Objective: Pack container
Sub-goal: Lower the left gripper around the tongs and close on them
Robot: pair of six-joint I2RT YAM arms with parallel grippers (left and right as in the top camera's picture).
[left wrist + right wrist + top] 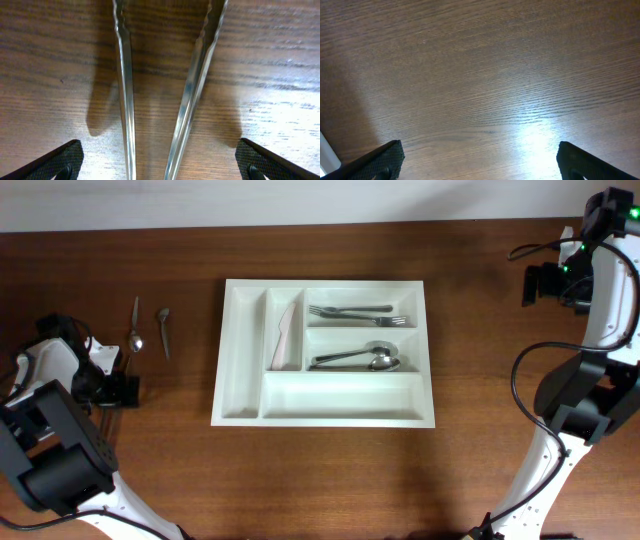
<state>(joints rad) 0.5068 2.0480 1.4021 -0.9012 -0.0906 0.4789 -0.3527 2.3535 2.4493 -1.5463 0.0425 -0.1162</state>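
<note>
Steel handles first, right under my left wrist cam: left handle and right handle run up toward 12, closer together at the bottom of the view. The left gripper straddles both, pads spread wide, pinching nothing. From overhead they're two loose utensils, and a separate one beyond the gripper looks like a spoon.

Moving right, the container sits flat at table centre, with the loose pieces off at its 9 o'clock, well apart. The narrow slot on the far left is bare. The next slot holds a pale flat piece, prob. a knife, can't confirm. Forks are in the wide bay at 1 o'clock, spoons in the bay below, and the long bay at 6 is bare.

My read on handling: the tray is light, stiff, smooth plastic and too broad to span, so I'd take it by a rim wall if it needs a nudge. The steel is thin and slick and lies flat on the wood, so pinch across one handle only, not both.

Far right, the right gripper is up at 2 o'clock, jaws spread over bare wood, holding nothing.

No brand, label or writing legible anywhere.
</note>
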